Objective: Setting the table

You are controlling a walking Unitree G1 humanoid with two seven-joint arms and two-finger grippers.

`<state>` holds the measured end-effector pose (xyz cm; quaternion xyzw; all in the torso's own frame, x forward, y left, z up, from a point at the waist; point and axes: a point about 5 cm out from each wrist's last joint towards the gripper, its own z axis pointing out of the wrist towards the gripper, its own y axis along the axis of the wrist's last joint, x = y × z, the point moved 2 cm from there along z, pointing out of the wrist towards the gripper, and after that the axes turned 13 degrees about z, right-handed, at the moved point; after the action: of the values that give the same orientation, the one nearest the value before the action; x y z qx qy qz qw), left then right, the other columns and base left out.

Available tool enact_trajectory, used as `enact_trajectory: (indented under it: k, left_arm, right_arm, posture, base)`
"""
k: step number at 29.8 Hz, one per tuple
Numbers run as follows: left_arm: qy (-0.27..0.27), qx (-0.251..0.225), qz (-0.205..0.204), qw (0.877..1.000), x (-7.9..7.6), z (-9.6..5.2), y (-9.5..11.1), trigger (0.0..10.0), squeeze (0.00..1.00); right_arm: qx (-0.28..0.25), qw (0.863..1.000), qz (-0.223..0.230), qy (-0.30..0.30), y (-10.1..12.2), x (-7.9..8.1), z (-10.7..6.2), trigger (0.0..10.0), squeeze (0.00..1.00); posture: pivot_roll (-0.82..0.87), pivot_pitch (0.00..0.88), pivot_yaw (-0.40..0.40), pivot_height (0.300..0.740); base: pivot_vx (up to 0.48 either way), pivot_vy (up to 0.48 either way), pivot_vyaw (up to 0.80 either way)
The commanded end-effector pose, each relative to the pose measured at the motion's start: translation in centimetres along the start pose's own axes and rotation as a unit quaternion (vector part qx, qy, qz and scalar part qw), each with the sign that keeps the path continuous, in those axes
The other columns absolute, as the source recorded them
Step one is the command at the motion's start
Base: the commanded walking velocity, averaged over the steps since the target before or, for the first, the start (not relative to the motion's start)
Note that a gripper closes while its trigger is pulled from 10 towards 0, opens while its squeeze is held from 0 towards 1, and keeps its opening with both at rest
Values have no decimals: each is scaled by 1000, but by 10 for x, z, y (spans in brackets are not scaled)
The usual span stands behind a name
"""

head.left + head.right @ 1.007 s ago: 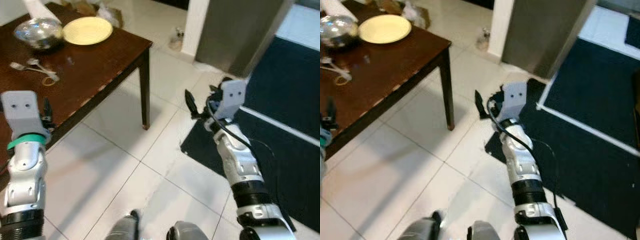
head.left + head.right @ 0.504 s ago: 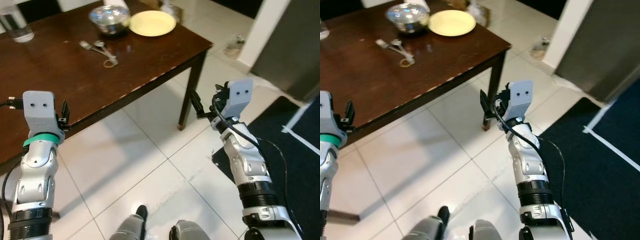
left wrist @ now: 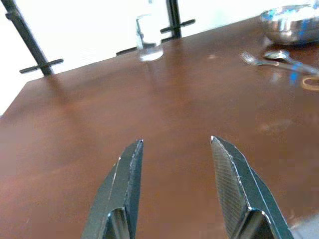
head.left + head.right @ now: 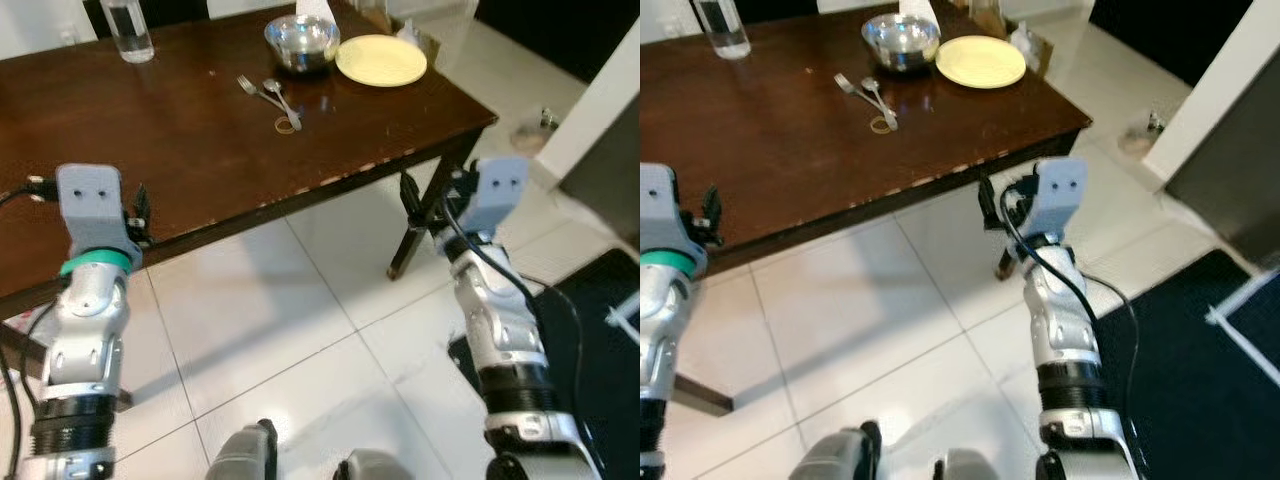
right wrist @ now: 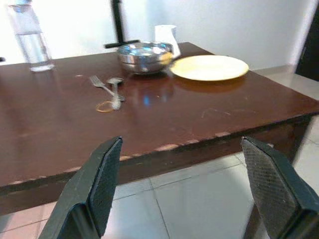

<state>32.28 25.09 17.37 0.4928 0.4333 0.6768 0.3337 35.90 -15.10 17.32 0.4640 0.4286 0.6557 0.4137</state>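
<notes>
Table [image 4: 250, 160] edge ahead (floor [image 4: 300, 330] between)

On the surface [image 4: 200, 150] in front of me, the bowl [image 4: 301, 40] stands at the far edge, the plate [image 4: 381, 60] just right of it. The fork [image 4: 247, 86] and spoon [image 4: 277, 93] lie before the bowl. The bottle [image 4: 129, 30] stands far left.

The left gripper [image 3: 175, 144] hovers with fingers spread over the brown table [image 3: 149, 129]. Beyond stand a clear bottle [image 3: 148, 37], a fork [image 3: 259, 60], spoon [image 3: 286, 57] and metal bowl [image 3: 294, 22].
</notes>
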Motion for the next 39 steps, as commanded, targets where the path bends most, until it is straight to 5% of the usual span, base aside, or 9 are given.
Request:
enact_trajectory:
  k: [1, 30, 39]
  left_arm:
    - [-10, 7, 2, 1000, -7, 0, -3, 10000, 0]
    - [-30, -10, 6, 999, -15, 3, 0, 10000, 0]
    - [-48, -6, 13, 999, -22, 3, 0, 10000, 0]
  right_arm:
    - [-1, 1000, -1, -19, 0, -10, -4, 10000, 0]
    - [-12, 1000, -19, -6, 5, -4, -2, 10000, 0]
    - [-9, 1000, -23, -10, 4, -7, -3, 10000, 0]
  posture:
    - [-70, 29, 38, 740]
    - [-71, 14, 46, 740]
    - [-71, 10, 48, 740]
  base:
    - [480, 0, 0]
    - [480, 0, 0]
    - [29, 0, 0]
